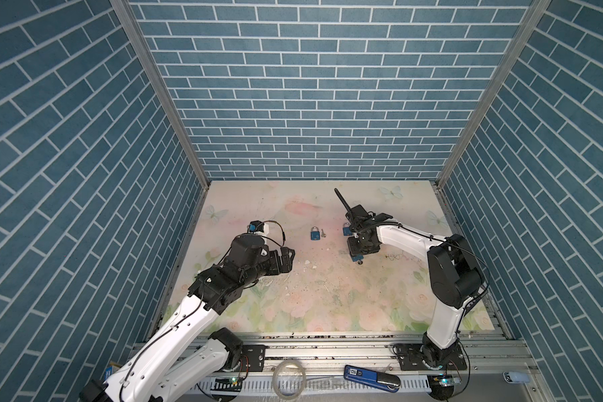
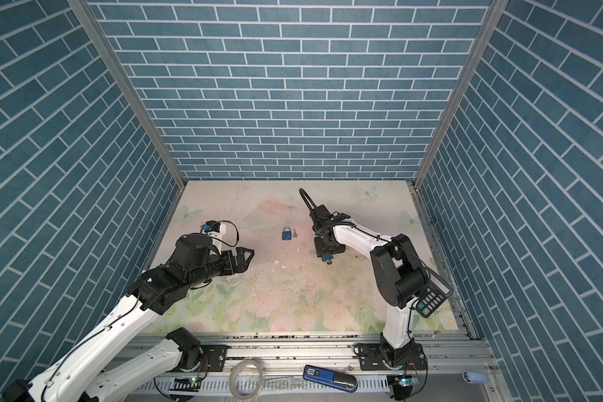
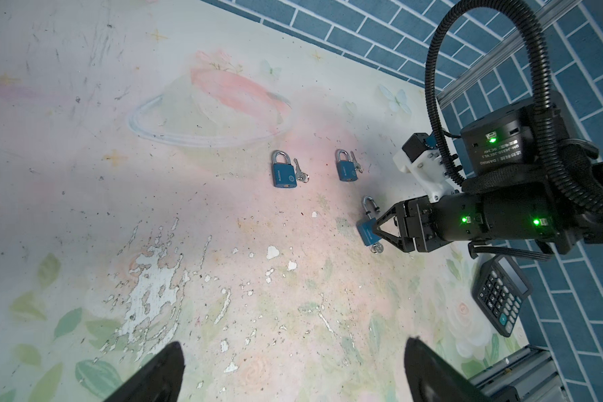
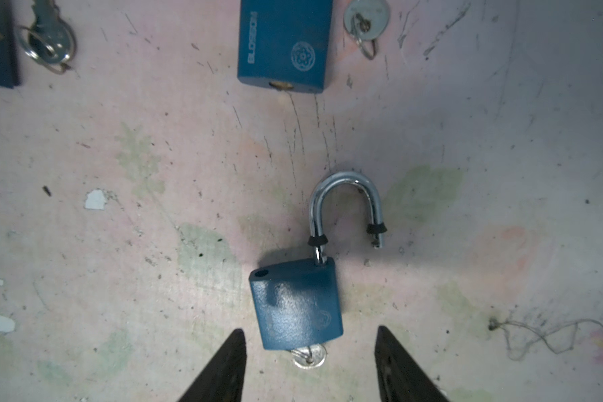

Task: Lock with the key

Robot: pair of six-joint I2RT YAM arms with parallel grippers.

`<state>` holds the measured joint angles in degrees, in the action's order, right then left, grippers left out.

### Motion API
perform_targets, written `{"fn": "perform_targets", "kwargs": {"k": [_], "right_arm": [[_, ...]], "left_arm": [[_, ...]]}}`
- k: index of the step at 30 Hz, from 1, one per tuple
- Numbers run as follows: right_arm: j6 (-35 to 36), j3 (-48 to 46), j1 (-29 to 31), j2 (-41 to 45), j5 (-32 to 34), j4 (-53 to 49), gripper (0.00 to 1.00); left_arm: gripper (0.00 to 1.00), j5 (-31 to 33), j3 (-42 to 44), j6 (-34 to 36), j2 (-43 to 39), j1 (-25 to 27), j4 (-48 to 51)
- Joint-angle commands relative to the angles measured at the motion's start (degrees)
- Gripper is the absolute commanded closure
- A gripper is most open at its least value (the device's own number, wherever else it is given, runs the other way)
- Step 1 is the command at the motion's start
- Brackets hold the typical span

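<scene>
That padlock [image 4: 295,306] looks like dense, slick metal. The right end effector [image 4: 310,329] sits spread, straddling its body and holding nothing. I'd pinch the flat sides.

Mat [image 1: 328,299]: pastel flowers, scuffed, paint flaking.
Walls [image 1: 314,104]: blue brick-pattern panels behind and either side of the mat.
Posts [image 1: 164,94]: aluminium, at its far corners.
Rail [image 1: 328,349]: grey metal, along its near edge.

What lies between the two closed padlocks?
A small key beside one padlock; the rest up to the other padlock is bare tabletop, seen in the left wrist view.
</scene>
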<state>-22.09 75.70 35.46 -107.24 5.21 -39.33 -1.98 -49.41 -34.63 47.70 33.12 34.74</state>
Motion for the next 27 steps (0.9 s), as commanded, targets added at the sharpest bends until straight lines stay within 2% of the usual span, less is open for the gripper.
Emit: {"fn": "perform_targets", "kwargs": {"k": [1, 15, 27], "right_arm": [[1.46, 0.05, -0.04, -2.15, -0.29, -0.48, 0.41], [1.39, 2.14, 0.22, -6.73, -0.54, -0.02, 0.45], [0.2, 1.77, 1.35, -5.2, 0.67, -3.53, 0.45]], "left_arm": [[0.0, 1.93, -0.95, 1.41, -0.23, -0.31, 1.44], [0.0, 5.65, -0.07, 1.53, -2.22, -0.43, 2.53], [0.0, 6.82, -0.69, 3.33, -1.81, -0.95, 1.97]]}}
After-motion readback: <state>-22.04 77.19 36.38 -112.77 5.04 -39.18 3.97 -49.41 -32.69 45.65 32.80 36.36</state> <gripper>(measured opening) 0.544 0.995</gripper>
